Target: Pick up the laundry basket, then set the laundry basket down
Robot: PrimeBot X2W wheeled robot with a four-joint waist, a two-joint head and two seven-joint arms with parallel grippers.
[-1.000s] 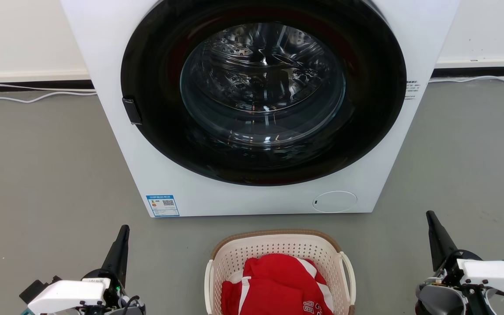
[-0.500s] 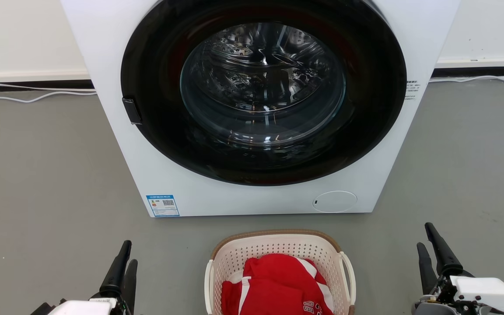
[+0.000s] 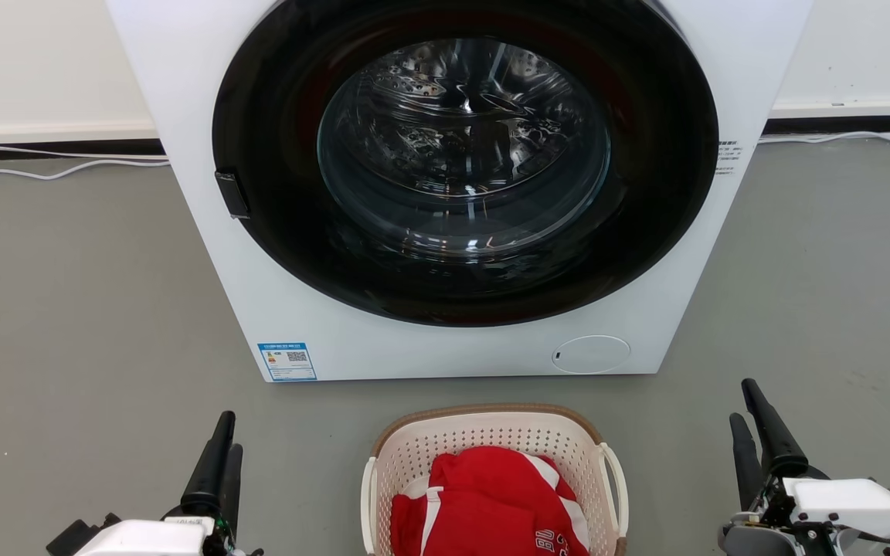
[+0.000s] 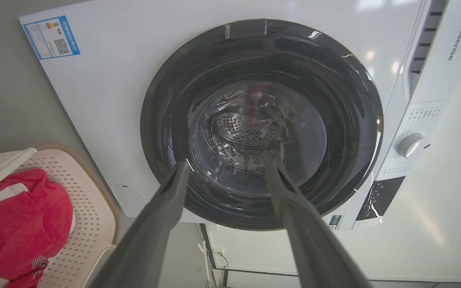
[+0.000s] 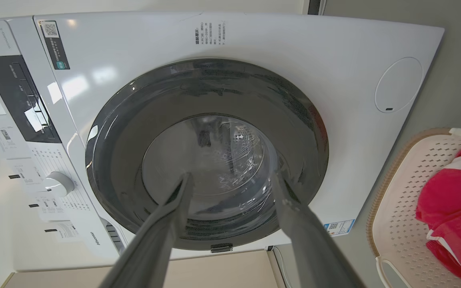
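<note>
The laundry basket (image 3: 491, 436) is cream-white and perforated, with a brown rim and white loop handles. It stands on the grey floor at the bottom centre of the head view, holding a red and white garment (image 3: 487, 502). The left wrist view has the laundry basket (image 4: 90, 192) at lower left, and in the right wrist view the laundry basket (image 5: 406, 224) lies at lower right. My left gripper (image 3: 226, 434) is open to the left of the basket and apart from it. To the basket's right, also apart from it, my right gripper (image 3: 743, 401) stands open. Both hold nothing.
A white front-loading washer (image 3: 205, 255) with a closed dark round door (image 3: 464, 162) stands just behind the basket. White cables (image 3: 59, 174) run along the wall base. Bare grey floor (image 3: 82, 309) spreads on both sides.
Both grippers went from shut to open. The left one dropped lower in the head view and the right one shifted slightly.
</note>
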